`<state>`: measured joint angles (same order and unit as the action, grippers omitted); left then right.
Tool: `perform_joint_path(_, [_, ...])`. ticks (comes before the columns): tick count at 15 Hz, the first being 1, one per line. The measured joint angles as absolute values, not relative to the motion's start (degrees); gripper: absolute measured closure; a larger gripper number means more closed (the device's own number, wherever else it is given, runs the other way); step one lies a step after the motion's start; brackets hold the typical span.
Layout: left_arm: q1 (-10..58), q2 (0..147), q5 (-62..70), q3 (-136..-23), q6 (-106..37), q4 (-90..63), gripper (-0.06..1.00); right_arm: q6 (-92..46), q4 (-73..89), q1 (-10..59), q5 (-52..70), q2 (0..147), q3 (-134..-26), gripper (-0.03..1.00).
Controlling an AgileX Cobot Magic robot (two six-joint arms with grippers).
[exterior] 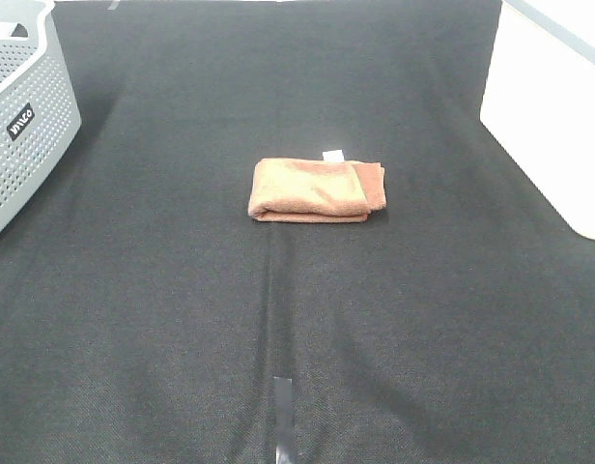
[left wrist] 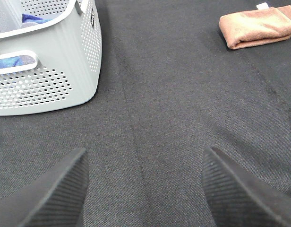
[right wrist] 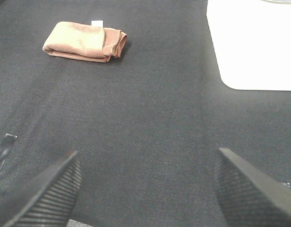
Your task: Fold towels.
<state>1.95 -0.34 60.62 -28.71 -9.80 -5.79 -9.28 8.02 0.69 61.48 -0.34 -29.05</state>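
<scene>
Towel (exterior: pixel 317 190) folded, lies mid table (exterior: pixel 182 319), well apart from left gripper (left wrist: pixel 143 187) and right gripper (right wrist: pixel 148 184); both released, empty.

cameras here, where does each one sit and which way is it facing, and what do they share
Exterior high: mounted up high, looking down on the black table with the folded towel at centre; no arm shows.
Left wrist: low over the cloth, facing the grey basket; open left gripper in the foreground.
Right wrist: low, facing the white board; open right gripper in the foreground.
Shared: the towel appears in all three views.
</scene>
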Motion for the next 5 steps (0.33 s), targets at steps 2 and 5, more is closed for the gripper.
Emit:
perform_joint_path(2, [1.95, -0.34, 60.62, -28.71, -9.8, -5.79, 0.29, -9.28, 8.02, 0.69, 61.48, -0.34, -29.05, 0.24])
perform_joint_path(5, [1.95, -0.34, 60.62, -28.71, -9.8, -5.79, 0.29, -9.28, 8.02, 0.69, 61.48, -0.34, -29.05, 0.24])
